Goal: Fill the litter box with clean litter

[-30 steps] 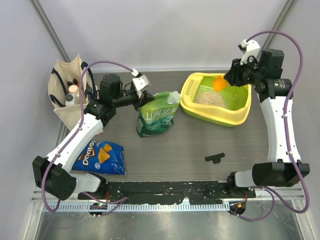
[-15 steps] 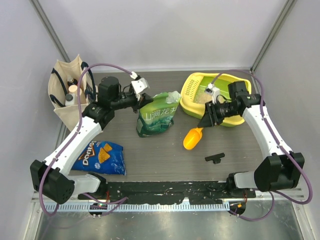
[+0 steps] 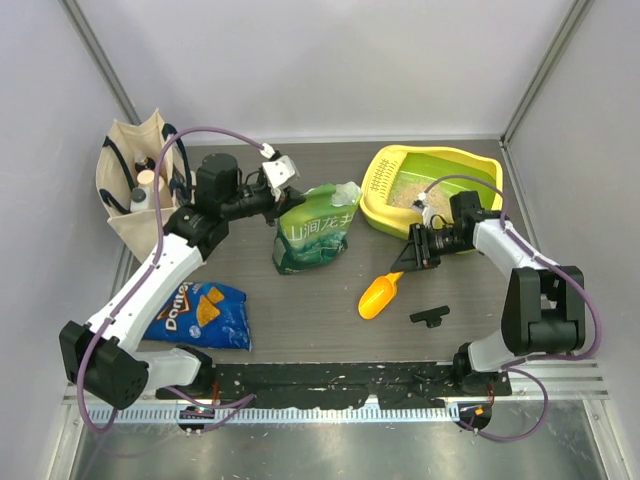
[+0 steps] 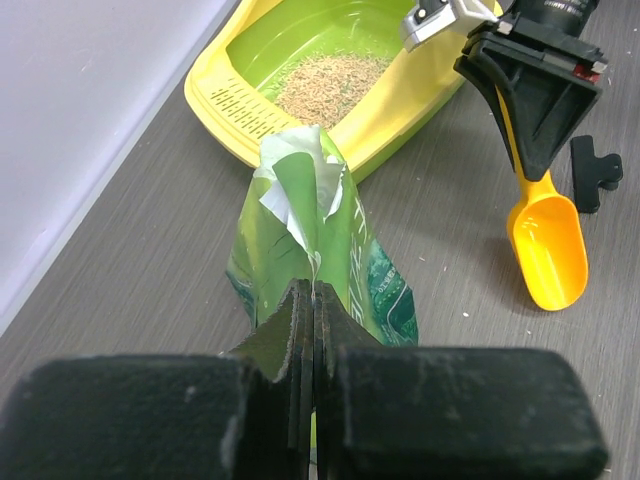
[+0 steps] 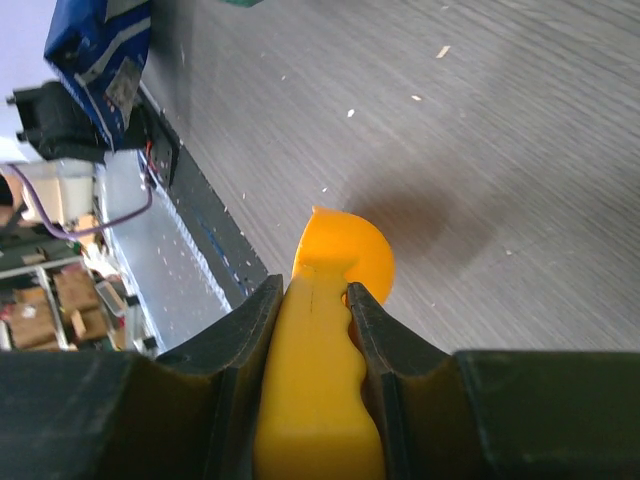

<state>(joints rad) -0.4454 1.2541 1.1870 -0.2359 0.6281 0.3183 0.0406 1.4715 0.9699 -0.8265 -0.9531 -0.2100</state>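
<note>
The grey surface (image 3: 300,320) carries the litter box (image 3: 376,190) at its far right, with a patch of clean litter (image 3: 410,193) in the green basin beside the grate. To its left the green pouch (image 3: 315,235) stands upright, its edge pinched in the fully closed left pincer (image 4: 315,305). The right pincer (image 5: 310,300) clamps the handle of the orange scoop (image 3: 378,296), just in front of the box. A black clip (image 3: 430,316) lies near it.

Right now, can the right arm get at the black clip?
Probably yes for reach: the black clip lies close to the right claw, with nothing between them. But that claw is shut on the orange scoop, so it would likely have to put the scoop down before grasping.
</note>
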